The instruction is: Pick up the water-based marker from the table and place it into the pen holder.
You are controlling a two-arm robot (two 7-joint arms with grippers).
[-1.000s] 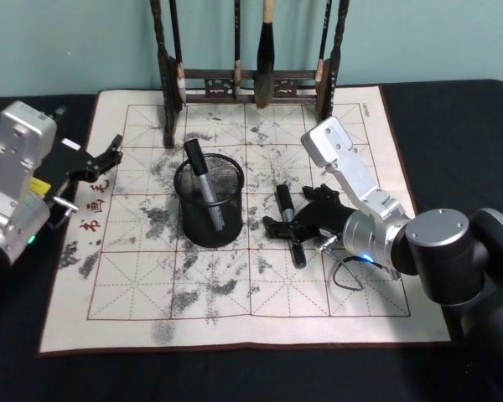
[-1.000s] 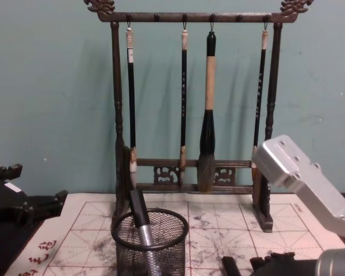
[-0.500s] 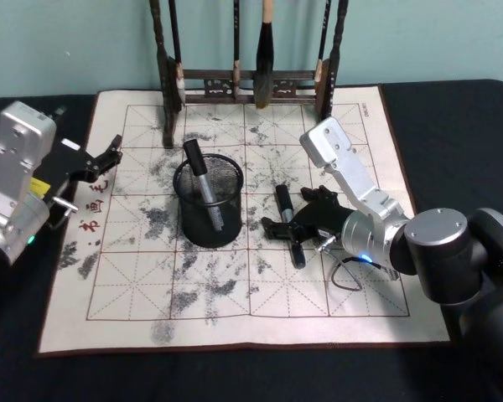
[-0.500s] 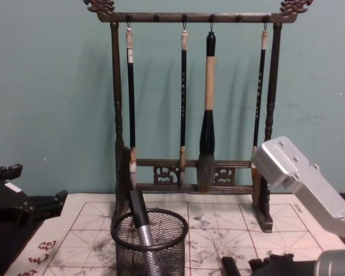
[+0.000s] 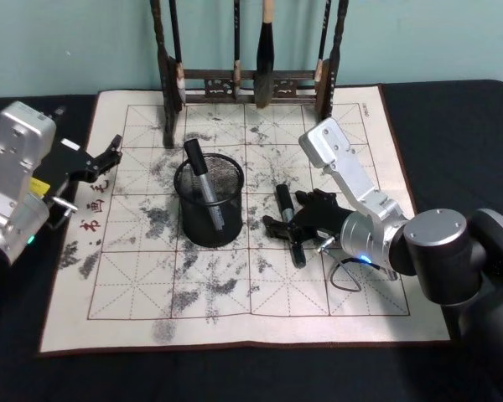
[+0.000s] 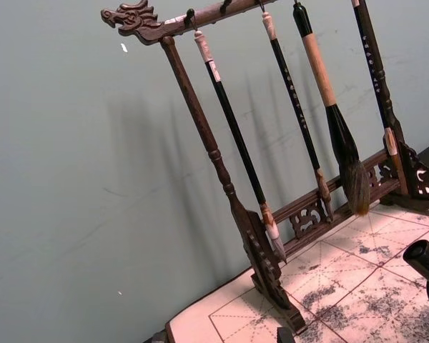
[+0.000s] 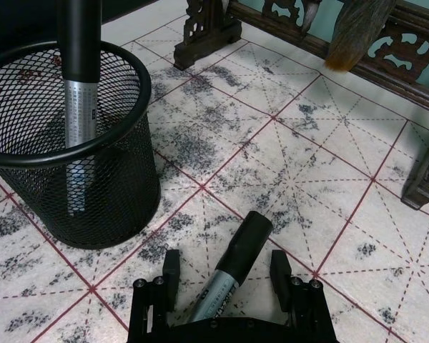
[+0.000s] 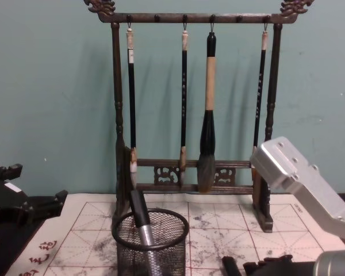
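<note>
A water-based marker (image 5: pixel 283 201) with a black cap and grey barrel lies on the stained white mat (image 5: pixel 235 293) of the dark table (image 5: pixel 453 126), right of the pen holder (image 5: pixel 210 219). My right gripper (image 5: pixel 289 216) is low over the mat, open, with one finger on each side of the marker. In the right wrist view the marker (image 7: pixel 236 261) lies between the fingers (image 7: pixel 170 275) with a gap on both sides. The black mesh pen holder (image 7: pixel 93 186) has another marker (image 5: pixel 203 186) leaning in it. My left gripper (image 5: pixel 109 155) is parked, open, at the mat's left edge.
A tall dark wooden brush rack (image 5: pixel 251 84) with several hanging brushes stands along the far edge of the mat, behind the pen holder (image 8: pixel 150 247). Red calligraphy characters (image 5: pixel 92 205) mark the mat's left side. A thin cable (image 5: pixel 345 280) loops under my right wrist.
My right arm has edged slightly toward the pen holder side. The marker on the mat and the left arm have not moved.
</note>
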